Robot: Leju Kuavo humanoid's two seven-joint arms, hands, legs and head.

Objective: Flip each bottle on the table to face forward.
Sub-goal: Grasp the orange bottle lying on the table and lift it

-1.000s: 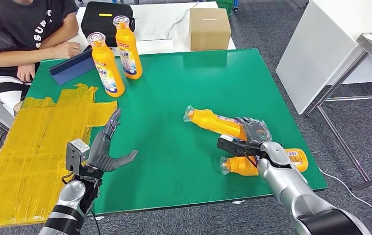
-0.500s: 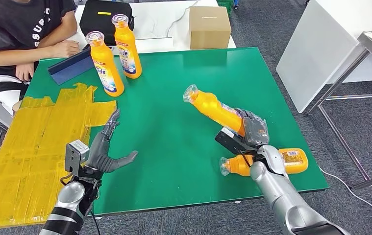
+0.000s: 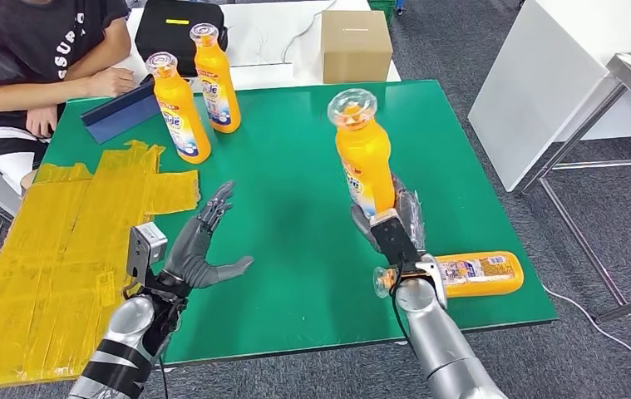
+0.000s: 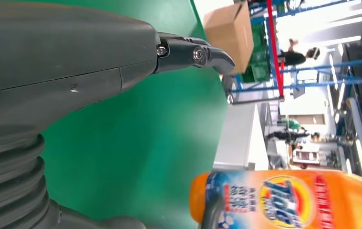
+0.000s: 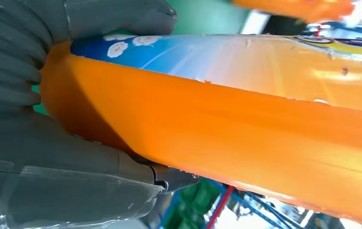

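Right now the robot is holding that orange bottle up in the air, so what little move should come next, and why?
Probably bring it left to the open left hand, to pass it over. The right hand grips the orange detergent bottle by its base, cap up, nearly upright. Two bottles already stand at the far side, and another bottle lies beside the wrist.

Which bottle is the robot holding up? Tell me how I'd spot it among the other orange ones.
Start at the green table and go to its near right part, where the robot's right hand reaches in. The held bottle is upright in that hand, clear cap on top. The two standing bottles are at the far left corner with no hand on them, and the lying bottle is flat by the near edge.
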